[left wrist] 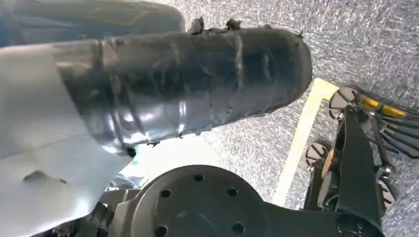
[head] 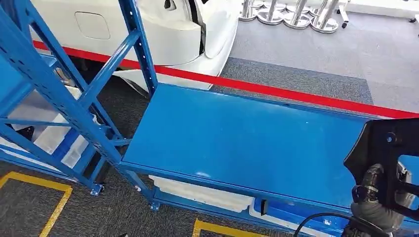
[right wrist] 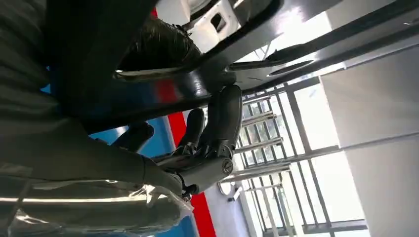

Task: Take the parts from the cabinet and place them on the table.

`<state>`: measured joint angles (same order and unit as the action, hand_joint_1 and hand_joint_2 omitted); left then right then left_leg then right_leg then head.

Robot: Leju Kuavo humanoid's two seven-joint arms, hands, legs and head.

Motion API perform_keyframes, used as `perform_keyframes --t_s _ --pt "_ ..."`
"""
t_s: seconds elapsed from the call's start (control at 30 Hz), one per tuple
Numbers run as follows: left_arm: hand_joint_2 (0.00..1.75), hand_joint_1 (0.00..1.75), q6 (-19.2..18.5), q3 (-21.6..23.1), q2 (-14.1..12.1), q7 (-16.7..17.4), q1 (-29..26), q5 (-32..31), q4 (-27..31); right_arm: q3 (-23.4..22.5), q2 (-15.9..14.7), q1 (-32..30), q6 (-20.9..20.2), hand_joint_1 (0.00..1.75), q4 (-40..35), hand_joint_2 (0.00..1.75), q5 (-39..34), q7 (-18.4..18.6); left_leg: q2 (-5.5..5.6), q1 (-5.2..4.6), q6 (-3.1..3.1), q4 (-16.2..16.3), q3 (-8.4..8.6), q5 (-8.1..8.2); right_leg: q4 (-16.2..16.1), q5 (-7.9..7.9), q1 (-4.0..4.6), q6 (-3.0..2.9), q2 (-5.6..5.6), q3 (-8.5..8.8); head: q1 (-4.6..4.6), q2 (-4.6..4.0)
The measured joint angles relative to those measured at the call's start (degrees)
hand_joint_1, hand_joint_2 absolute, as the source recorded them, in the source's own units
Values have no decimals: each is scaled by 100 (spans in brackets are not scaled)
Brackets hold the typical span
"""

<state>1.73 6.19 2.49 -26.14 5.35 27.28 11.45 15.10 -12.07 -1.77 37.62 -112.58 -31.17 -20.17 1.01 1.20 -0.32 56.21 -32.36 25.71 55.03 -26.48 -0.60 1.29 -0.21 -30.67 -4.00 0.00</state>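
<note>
The black part [head: 383, 148], a flat, hard-edged panel with bolt holes, hangs above the near right end of the glossy blue shelf [head: 237, 138]. The right hand [head: 378, 197] grips it from beneath, dark fingers [right wrist: 225, 118] pressed against its underside. The left hand [left wrist: 188, 79], wrapped in shiny black tape, hangs over speckled grey carpet [left wrist: 375, 44]; its fingers cannot be told.

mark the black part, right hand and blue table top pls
black part [head: 383, 143], head view, its flat face.
right hand [head: 378, 200], head view, middle of hand under the part.
blue table top [head: 232, 143], head view, bare surface.
</note>
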Motion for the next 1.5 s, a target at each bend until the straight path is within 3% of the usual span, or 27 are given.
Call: perform_keyframes --t_s 0.1,0.13,0.2,0.27,0.33,0.4,0.43,0.53,0.6,0.63,0.73,0.77,0.83,0.9,0.93,0.97,1.07,1.1,1.17,1.2,1.23,1.27,1.33,1.4,1.43,1.47,1.5 --pt "0 0 -13 0 0 -2 2 0 0 24 -22 -2 -52 175 11 175 155 2 -14 14 -106 21 26 64 -141 109 -27 -127 -27 73 -11 0" --pt "0 0 -24 0 -2 -4 3 0 0 26 -22 -1 -68 175 13 175 192 7 -29 4 -112 248 -75 257 -169 126 -25 -156 -30 86 -13 0" --pt "0 0 -48 0 -53 -13 -2 0 0 28 -22 -8 -103 175 22 175 223 26 -29 1 -116 1166 -481 754 -165 146 -5 -183 -43 71 -11 0" --pt "0 0 -54 2 -127 -20 -15 0 0 39 -20 -28 -129 175 55 175 232 28 -29 -4 -122 1779 -735 947 -153 154 14 -194 -54 51 -11 0" --pt "0 0 -72 4 -175 -26 -15 0 0 41 -22 -46 -155 175 63 175 242 33 -30 -10 -107 1293 -457 608 -120 153 14 -192 -47 29 -9 0" --pt "0 0 -83 7 -199 -26 -7 0 0 44 -20 -47 -168 175 63 175 253 35 -29 -10 -65 288 95 174 -60 142 14 -176 -37 10 -11 0" --pt "0 0 -96 7 -199 -26 0 0 0 41 -22 -48 -173 175 63 175 256 35 -23 -28 -34 21 226 208 -4 119 40 -140 -34 -30 -9 0" --pt "0 0 -107 9 -201 -26 7 0 2 50 -26 -54 -188 175 63 175 256 37 -18 -69 59 42 148 124 13 172 14 -27 -27 -83 -4 0" --pt "0 0 -107 9 -201 -24 6 0 0 46 -31 -60 -227 175 66 175 266 37 -42 -10 145 -22 100 15 52 127 12 51 3 -130 -4 0" --pt "0 0 -109 9 -177 -24 11 0 0 41 -37 -64 -247 175 63 175 279 39 -44 -8 174 -24 48 -30 240 -117 10 95 3 -215 24 0" --pt "0 0 -111 9 -96 -20 13 0 0 44 -48 -119 -251 175 66 175 290 46 -49 -11 205 -23 -127 -155 1551 -945 -41 183 3 -653 24 0" --pt "0 0 -109 9 -68 -18 14 0 0 44 -50 -150 -251 175 66 175 290 46 -49 -11 202 -21 -196 -207 1834 -1035 -49 198 3 -704 24 0" --pt "0 0 -105 9 -50 -20 7 0 0 42 -63 -164 -251 175 66 175 290 55 -48 -10 178 -21 -316 -302 1532 -774 -59 186 2 -417 24 0" --pt "0 0 -105 11 -44 -20 15 0 0 41 -81 -162 -251 175 63 175 293 57 -43 -11 139 -21 -420 -405 575 -399 -54 133 2 218 24 0" --pt "0 0 -105 11 -44 -20 26 0 0 37 -90 -157 -251 175 53 175 297 63 -42 -11 116 -19 -434 -450 65 -403 -45 87 1 592 22 0" --pt "0 0 -107 11 -44 -22 27 0 0 37 -92 -145 -253 175 44 175 301 77 -35 -30 64 -17 -466 -497 -326 -492 -11 51 11 806 20 0" --pt "0 0 -107 11 -44 -20 28 0 0 33 -122 -159 -253 175 44 175 306 81 -44 9 -64 -137 -431 -677 -251 -363 36 -62 11 620 -11 0" --pt "0 0 -105 11 -44 -20 9 0 -4 37 -122 -160 -253 175 44 175 306 90 -32 17 -106 -143 -454 -689 -338 -238 -21 -125 -5 588 0 0" --pt "0 0 -105 11 -46 -20 3 0 -4 37 -122 -159 -253 175 44 175 308 101 -39 7 -106 226 -581 -19 -366 -98 -12 -197 -36 470 -28 0" --pt "0 0 -105 13 -90 -28 -5 0 -4 37 -122 -169 -254 175 46 175 306 114 -38 6 -117 744 -685 475 -364 -14 -6 -215 -38 377 -37 0" --pt "0 0 -105 13 -112 -28 -4 -2 -4 39 -122 -176 -254 175 46 175 306 114 -38 5 -127 1225 -770 765 -357 60 2 -222 -40 288 -37 0" --pt "0 0 -107 13 -142 -26 -2 -2 -4 39 -122 -176 -253 175 46 175 304 114 -38 6 -138 1604 -808 854 -346 126 6 -218 -44 195 -39 0" --pt "0 0 -109 15 -181 -26 -2 -2 -4 42 -122 -182 -253 175 48 175 304 114 -39 6 -154 1730 -605 547 -306 241 3 -196 -53 59 -37 0" --pt "0 0 -109 17 -205 -26 6 -2 -4 42 -122 -187 -254 175 48 175 306 114 -40 8 -151 995 17 158 -193 325 -12 -146 -46 -146 -42 0" --pt "0 0 -109 18 -205 -28 16 -2 -4 41 -122 -187 -253 175 46 175 306 114 -35 11 -140 497 396 192 -113 343 -15 -120 -44 -217 -50 0" --pt "0 0 -109 17 -205 -31 28 -4 -4 37 -127 -183 -253 175 46 175 306 114 -25 -3 -112 42 667 372 -15 352 13 -91 -51 -307 -66 0" --pt "0 0 -109 20 -203 -35 36 -4 -4 39 -127 -186 -256 175 46 175 308 114 -20 -13 -55 -65 682 467 3 404 12 -41 -55 -334 -57 0"
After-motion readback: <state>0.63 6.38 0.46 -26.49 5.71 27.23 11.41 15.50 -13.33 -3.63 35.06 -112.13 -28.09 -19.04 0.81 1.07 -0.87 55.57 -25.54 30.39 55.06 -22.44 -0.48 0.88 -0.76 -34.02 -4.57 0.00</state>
